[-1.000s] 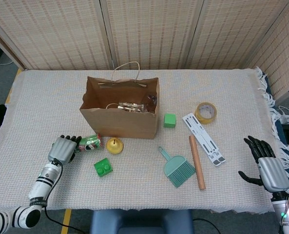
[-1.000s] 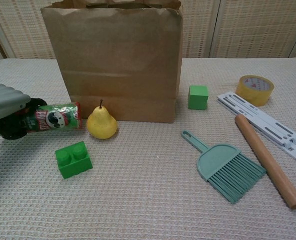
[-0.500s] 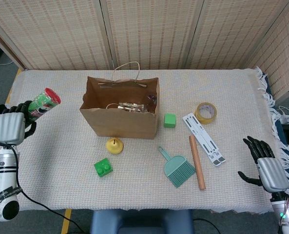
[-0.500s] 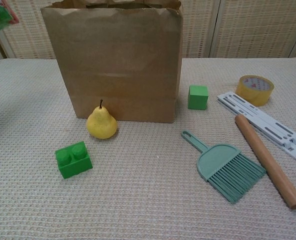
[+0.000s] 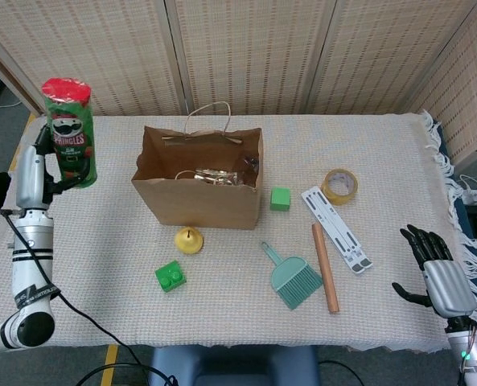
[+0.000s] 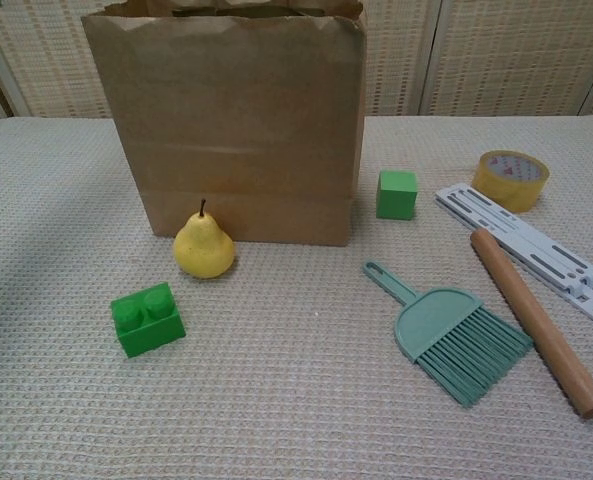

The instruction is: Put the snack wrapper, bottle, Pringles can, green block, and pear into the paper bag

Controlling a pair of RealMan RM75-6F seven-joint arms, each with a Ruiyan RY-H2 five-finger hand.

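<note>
My left hand (image 5: 35, 173) holds the green Pringles can (image 5: 70, 131) upright, high above the table's left side, left of the paper bag (image 5: 198, 181). The open bag stands mid-table, with a shiny snack wrapper (image 5: 210, 174) and a bottle (image 5: 248, 167) showing inside it. Just in front of the bag lies the yellow pear (image 5: 189, 240) (image 6: 204, 246). A green studded block (image 5: 170, 276) (image 6: 148, 318) rests nearer the front edge. A green cube (image 5: 280, 198) (image 6: 396, 193) sits right of the bag. My right hand (image 5: 437, 272) hangs open at the table's right front corner, holding nothing.
A teal dustpan brush (image 5: 291, 277), a wooden rod (image 5: 325, 267), a white slotted strip (image 5: 335, 227) and a yellow tape roll (image 5: 339, 185) lie right of the bag. A woven screen stands behind the table.
My left hand has lifted the Pringles can from the table beside the pear, swung it up and left, and turned it upright. It has left the chest view. The right hand stays still.
</note>
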